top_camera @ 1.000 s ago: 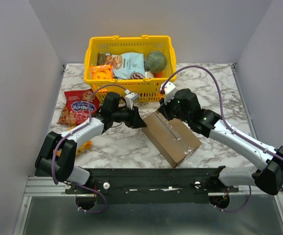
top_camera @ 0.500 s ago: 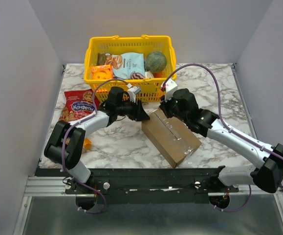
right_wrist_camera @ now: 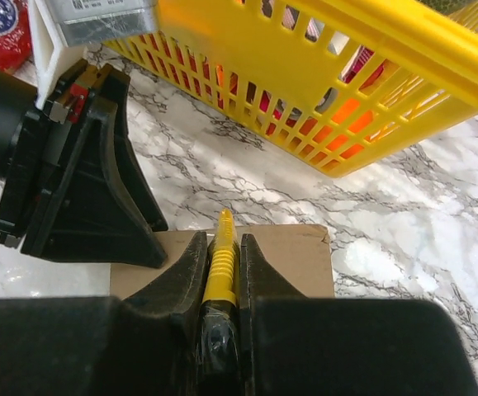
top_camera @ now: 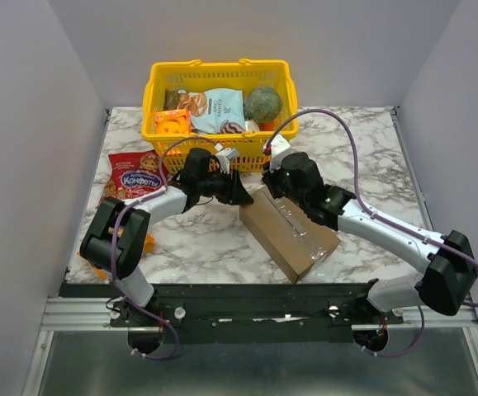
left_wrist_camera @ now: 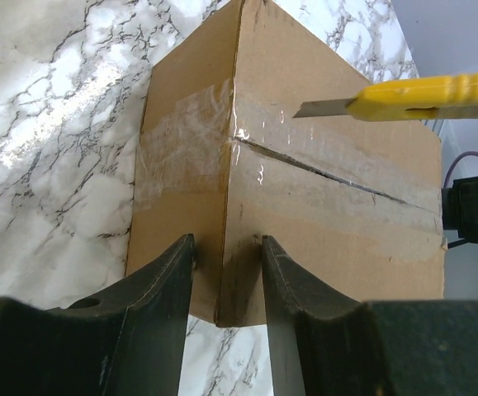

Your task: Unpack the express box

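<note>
Near the desk's middle the box (top_camera: pixel 290 231) lies closed, left gripper (left_wrist_camera: pixel 226 285) jaws part-open astride its end corner, right gripper (right_wrist_camera: pixel 220 272) jaws clamped on a yellow knife (left_wrist_camera: pixel 404 96) hovering above the taped seam, so slitting is in hand; next, lower the blade into the seam.

Two arms are seen, each built of white link shells joined by black joint housings. A purple cable is looped along each arm from wrist to base. A small white module with a red detail is carried at each wrist. The left end effector (left_wrist_camera: pixel 226 309) is made of matte black, tapered fingers. The right end effector (right_wrist_camera: pixel 220 272) has matching black, curved fingers.
</note>
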Motion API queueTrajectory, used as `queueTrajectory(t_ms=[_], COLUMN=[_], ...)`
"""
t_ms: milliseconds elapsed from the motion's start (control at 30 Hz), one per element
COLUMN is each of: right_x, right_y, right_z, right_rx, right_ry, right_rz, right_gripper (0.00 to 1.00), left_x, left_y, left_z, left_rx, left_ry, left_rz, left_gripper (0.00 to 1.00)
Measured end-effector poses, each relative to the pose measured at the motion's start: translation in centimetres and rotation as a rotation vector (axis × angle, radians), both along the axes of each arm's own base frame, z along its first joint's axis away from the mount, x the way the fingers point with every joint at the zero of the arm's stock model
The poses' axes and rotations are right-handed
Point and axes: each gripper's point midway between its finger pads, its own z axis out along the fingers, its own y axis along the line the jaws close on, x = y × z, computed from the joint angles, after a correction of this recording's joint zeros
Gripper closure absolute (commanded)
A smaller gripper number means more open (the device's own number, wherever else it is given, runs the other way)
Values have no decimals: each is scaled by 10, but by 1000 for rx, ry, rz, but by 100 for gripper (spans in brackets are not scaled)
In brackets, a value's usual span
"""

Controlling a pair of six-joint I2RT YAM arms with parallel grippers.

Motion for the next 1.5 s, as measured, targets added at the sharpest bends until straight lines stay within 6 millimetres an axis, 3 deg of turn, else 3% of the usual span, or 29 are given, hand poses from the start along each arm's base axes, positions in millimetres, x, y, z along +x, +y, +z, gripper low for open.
queueTrajectory(t_ms=[233,1500], right_x=[-2,-2], right_y=[3,0], right_z=[-17,-32], right_rx=[-25,-46], right_ry=[20,36], right_rz=[5,-19], right_gripper=[100,100], left_x=[1,5], left_y=[0,-2], left_z=[-1,-2], left_rx=[0,-6], left_ry=[2,11], left_rz=[1,6], left_gripper=[56,56])
